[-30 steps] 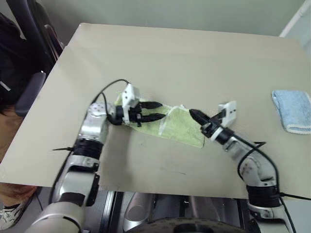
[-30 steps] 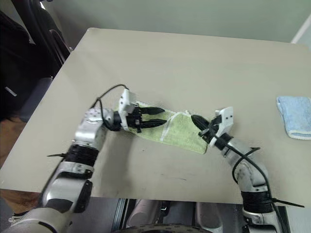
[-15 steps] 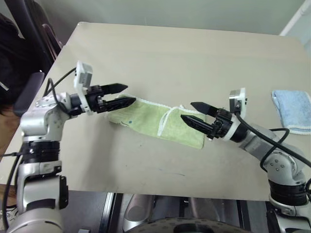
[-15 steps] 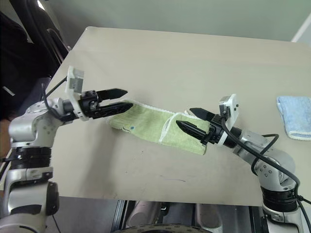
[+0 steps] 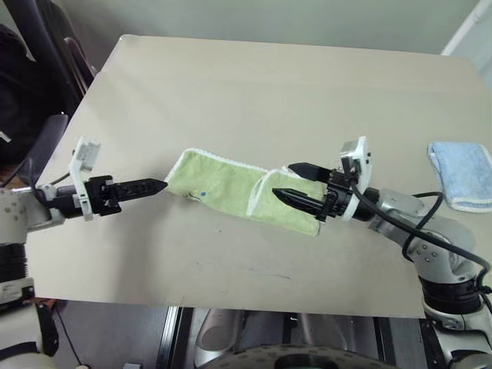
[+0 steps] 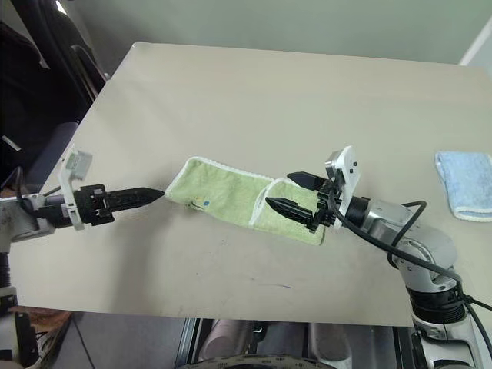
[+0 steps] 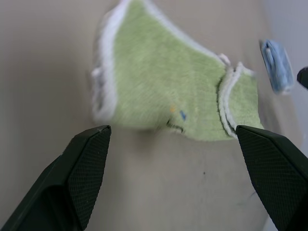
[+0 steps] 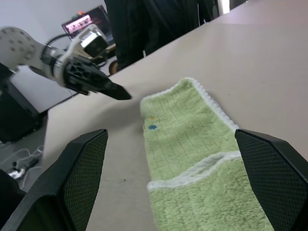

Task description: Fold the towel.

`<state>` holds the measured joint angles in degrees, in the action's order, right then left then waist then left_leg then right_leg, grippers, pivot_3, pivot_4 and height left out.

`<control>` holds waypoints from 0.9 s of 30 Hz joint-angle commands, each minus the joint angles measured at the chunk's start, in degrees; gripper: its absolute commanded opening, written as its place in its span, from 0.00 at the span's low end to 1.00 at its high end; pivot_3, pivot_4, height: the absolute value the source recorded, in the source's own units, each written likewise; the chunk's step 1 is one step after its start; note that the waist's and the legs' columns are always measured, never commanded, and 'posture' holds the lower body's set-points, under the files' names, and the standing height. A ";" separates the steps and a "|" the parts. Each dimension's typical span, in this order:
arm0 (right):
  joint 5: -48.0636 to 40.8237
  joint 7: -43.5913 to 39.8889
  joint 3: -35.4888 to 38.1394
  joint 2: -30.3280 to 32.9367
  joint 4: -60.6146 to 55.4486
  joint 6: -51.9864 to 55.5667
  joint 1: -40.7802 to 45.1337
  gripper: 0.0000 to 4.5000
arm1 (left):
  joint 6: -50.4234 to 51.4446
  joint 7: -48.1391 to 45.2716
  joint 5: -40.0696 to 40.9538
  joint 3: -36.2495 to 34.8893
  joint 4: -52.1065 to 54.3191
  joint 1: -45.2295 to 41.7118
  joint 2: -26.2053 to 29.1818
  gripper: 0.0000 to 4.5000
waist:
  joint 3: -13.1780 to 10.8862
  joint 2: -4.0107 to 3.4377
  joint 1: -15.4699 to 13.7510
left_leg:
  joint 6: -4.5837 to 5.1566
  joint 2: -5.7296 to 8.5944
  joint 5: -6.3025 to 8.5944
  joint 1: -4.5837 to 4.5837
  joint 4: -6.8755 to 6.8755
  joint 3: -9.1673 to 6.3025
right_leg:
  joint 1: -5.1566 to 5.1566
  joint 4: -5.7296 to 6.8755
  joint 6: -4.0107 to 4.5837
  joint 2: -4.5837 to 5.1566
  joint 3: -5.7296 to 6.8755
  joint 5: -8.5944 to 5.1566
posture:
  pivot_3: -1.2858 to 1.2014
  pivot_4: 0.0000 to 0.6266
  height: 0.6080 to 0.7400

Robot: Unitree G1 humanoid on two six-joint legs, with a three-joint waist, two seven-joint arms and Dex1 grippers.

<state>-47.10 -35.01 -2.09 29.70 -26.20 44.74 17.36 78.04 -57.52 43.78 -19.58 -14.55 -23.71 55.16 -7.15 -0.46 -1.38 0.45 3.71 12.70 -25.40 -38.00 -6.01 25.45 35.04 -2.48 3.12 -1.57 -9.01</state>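
– How many cloths do you have on the table (image 5: 254, 84)?

– Two. You have one green towel (image 5: 231, 189) lying folded in a long strip near the middle, its right end lapped over with the white trim showing, and one folded blue towel (image 5: 461, 174) well apart at the far right edge.

– And your grippers?

– Two. Your left gripper (image 5: 146, 187) sits just beside the strip's left end, clear of it; the left wrist view shows its fingers (image 7: 82, 168) spread wide. Your right gripper (image 5: 296, 182) hovers over the lapped right end with its fingers apart, holding nothing.

– What changed from a second ago?

– Then both were down on the towel, the right one nearly closed. Since then you have let go, and your left arm has swung out to the left, off the cloth. The towel itself has stayed put.
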 commanded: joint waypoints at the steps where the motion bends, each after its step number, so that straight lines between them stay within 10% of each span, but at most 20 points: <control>1: 1.96 -0.92 -0.48 -1.12 -0.04 -2.71 0.98 0.99 | 7.09 2.73 1.61 -3.64 -3.53 -1.78 0.34 1.00 | 0.00 0.00 0.00 | -0.01 0.00 0.00 0.01 0.00 0.00 | 0.00 0.00 0.02 0.00 0.00 0.01 | 0.52 0.24 0.95; 14: 6.74 0.36 -0.89 -3.20 -0.18 -4.70 -1.08 0.99 | 8.58 13.81 -0.58 -6.36 -14.26 -11.06 -12.55 1.00 | 0.00 0.05 -0.39 | -0.03 0.00 -0.10 0.04 -0.04 0.01 | -0.05 0.07 0.06 0.00 0.04 0.05 | 0.52 0.24 0.95; 27: 8.05 2.90 0.83 -3.26 -2.77 -5.10 -4.47 0.99 | 3.88 14.70 -2.30 -5.03 -21.85 -15.40 -14.16 1.00 | 0.00 0.06 -0.46 | -0.10 0.00 -0.25 0.49 0.02 0.00 | -0.44 0.11 0.05 -0.05 0.02 0.06 | 0.52 0.24 0.95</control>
<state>-39.07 -32.52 -2.77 26.16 -26.51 40.79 12.73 83.41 -42.57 42.23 -25.16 -36.18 -38.49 41.11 -7.15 -0.40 -1.84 0.34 3.71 12.43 -24.90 -37.97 -6.02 25.00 35.16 -2.42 3.06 -1.55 -8.95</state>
